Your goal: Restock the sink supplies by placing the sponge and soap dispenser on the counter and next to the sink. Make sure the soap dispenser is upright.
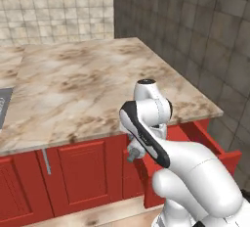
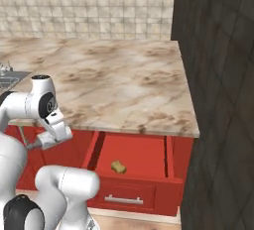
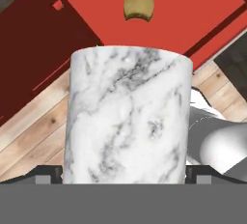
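The soap dispenser, a pale grey marbled bottle, fills the space between my fingertips in the hand view, and my gripper is shut on it with the jaws wide. It hangs over the wooden floor in front of the red cabinets. In the base views my gripper sits just below the front edge of the counter. The sponge, a small tan lump, lies in the open red drawer. A corner of the sink shows at the far left.
The pulled-out drawer juts from the cabinet front at the counter's right end. A dark tiled wall closes off the right side. A beige tiled backsplash runs behind the counter.
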Tool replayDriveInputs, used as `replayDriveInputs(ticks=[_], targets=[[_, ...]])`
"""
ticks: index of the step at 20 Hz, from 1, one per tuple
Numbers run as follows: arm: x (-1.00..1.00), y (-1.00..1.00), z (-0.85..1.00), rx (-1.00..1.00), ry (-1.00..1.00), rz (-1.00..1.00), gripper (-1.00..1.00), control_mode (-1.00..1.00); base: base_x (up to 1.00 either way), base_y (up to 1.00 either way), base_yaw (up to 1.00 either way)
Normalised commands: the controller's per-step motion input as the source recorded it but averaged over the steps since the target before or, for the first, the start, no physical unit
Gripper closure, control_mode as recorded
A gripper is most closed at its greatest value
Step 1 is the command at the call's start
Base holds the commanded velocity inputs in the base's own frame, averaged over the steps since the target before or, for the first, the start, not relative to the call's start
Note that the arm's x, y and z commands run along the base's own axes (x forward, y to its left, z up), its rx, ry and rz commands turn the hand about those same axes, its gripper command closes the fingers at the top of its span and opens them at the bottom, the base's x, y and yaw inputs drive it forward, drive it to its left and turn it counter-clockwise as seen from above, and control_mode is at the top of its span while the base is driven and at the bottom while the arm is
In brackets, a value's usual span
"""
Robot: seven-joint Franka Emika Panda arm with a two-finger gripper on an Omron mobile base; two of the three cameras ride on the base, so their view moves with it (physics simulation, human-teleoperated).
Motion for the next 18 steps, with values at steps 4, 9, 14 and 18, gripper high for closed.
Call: replayDriveInputs(ticks=[4, 9, 14, 18], targets=[[0.0, 0.0, 0.0, 0.0, 0.0, 0.0, 1.0, 1.0, 0.0, 1.0, -0.13], [0.0, 0.0, 0.0, 0.0, 0.0, 0.0, 1.0, 1.0, 0.07, 1.0, -0.16], [0.0, 0.0, 0.0, 0.0, 0.0, 0.0, 1.0, 1.0, 0.39, 1.0, -0.2], [0.0, 0.0, 0.0, 0.0, 0.0, 0.0, 1.0, 1.0, 0.56, 0.93, -0.16]])
